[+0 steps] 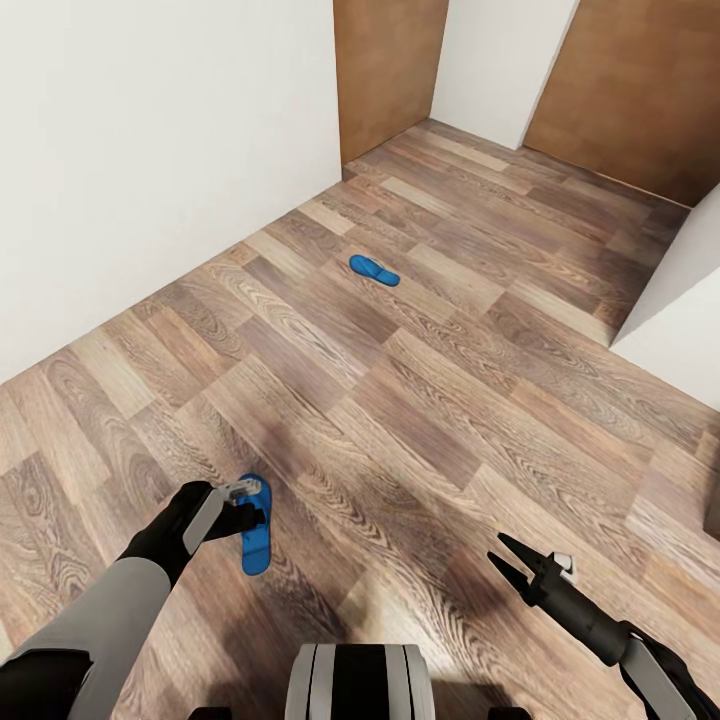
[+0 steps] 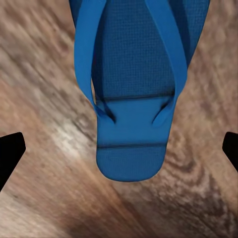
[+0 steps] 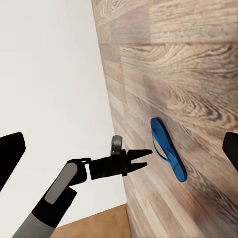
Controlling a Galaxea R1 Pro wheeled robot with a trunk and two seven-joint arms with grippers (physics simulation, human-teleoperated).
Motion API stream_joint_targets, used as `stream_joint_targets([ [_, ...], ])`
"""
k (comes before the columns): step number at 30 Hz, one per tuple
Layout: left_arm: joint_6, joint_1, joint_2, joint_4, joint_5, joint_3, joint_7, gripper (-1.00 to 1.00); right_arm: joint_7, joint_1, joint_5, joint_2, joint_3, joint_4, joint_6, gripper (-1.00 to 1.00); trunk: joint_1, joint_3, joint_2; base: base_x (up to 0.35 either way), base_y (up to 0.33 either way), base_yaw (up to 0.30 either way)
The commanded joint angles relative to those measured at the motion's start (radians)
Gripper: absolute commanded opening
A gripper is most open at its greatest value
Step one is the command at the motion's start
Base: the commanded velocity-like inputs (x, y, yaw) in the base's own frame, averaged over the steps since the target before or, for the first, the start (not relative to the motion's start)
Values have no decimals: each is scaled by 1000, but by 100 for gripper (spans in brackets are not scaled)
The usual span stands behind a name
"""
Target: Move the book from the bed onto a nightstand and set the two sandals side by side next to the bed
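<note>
Wood-plank floor (image 1: pixel 420 400) spreads between white walls (image 1: pixel 150 150). Lower left, the left gripper (image 1: pixel 245 505) hangs spread wide over a flat bright blue sandal (image 1: pixel 256 528); its twin (image 1: pixel 374 269) lies upper centre. Lower right, the right gripper (image 1: pixel 507 560) gapes empty.

**Open floor, walls at the edges**

Bare wood floor (image 1: pixel 420 400) all around the near sandal (image 1: pixel 256 530) and far sandal (image 1: pixel 374 270). Hemmed by white wall (image 1: pixel 150 130) on the left, wall corner (image 1: pixel 675 310) on the right, brown doors (image 1: pixel 390 70) beyond.

Grey arms, black pointed jaws
</note>
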Motion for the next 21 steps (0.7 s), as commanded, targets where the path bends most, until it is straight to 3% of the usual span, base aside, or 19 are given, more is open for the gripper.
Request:
stream_joint_targets([
  [1,3,0,1,-2,10,-6,8,100,0,0,-6,0,0,0,7,100,0,-1,0,0,0,0],
  [11,-8,0,-2,-2,10,-4,8,100,0,0,-6,1,1,0,7,100,0,-1,0,0,0,0],
  [21,-101,0,-3,-2,10,-3,10,100,0,0,-6,1,1,0,7,100,0,-1,0,0,0,0],
])
